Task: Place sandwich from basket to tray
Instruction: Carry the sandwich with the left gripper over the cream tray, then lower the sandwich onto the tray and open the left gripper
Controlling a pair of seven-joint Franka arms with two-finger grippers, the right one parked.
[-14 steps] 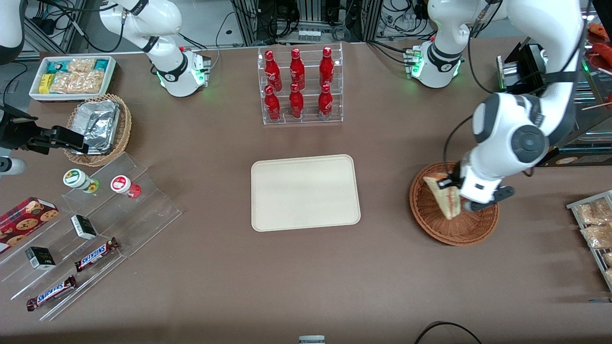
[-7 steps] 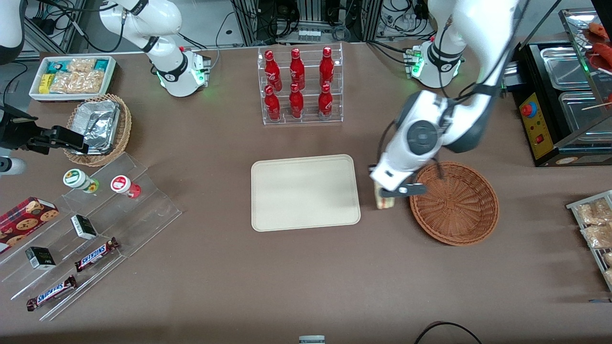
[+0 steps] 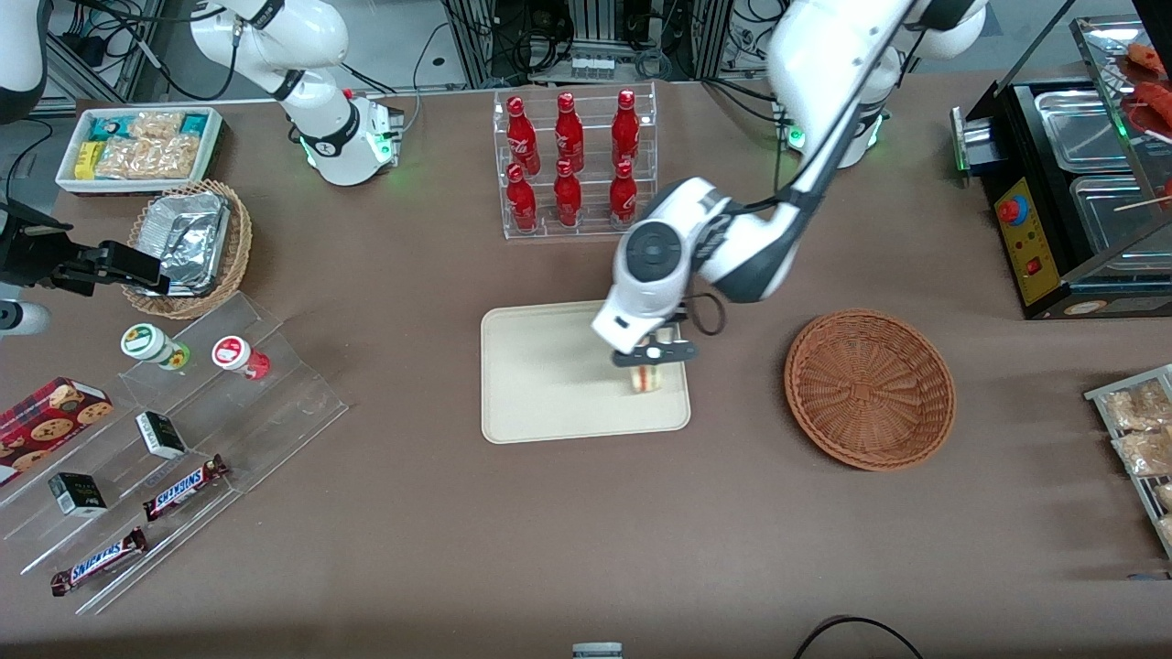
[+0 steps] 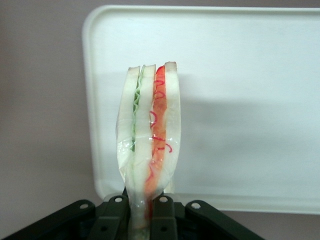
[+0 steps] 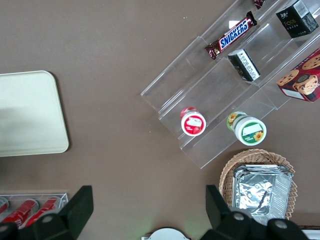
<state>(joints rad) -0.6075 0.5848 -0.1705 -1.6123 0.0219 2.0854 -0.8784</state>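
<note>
The sandwich (image 3: 647, 376) (image 4: 149, 135), a wrapped wedge with red and green filling along its edge, hangs just above the cream tray (image 3: 549, 384) (image 4: 240, 100) (image 5: 25, 110), over the part of the tray nearest the basket. My left gripper (image 3: 655, 352) (image 4: 142, 220) is shut on the sandwich, its black fingers (image 4: 162, 217) pinching the wedge's narrow end. The reddish-brown woven basket (image 3: 870, 389) sits on the table beside the tray, toward the working arm's end, with nothing in it.
A clear rack of red bottles (image 3: 572, 165) stands farther from the front camera than the tray. A tan wicker basket with foil (image 3: 188, 243), a white snack bin (image 3: 137, 146) and a stepped acrylic shelf of snacks (image 3: 165, 439) lie toward the parked arm's end. A black appliance (image 3: 1062, 183) stands at the working arm's end.
The left gripper carried the sandwich out of the basket, across the gap of table, and now holds it over the tray. The basket is left with nothing in it.
</note>
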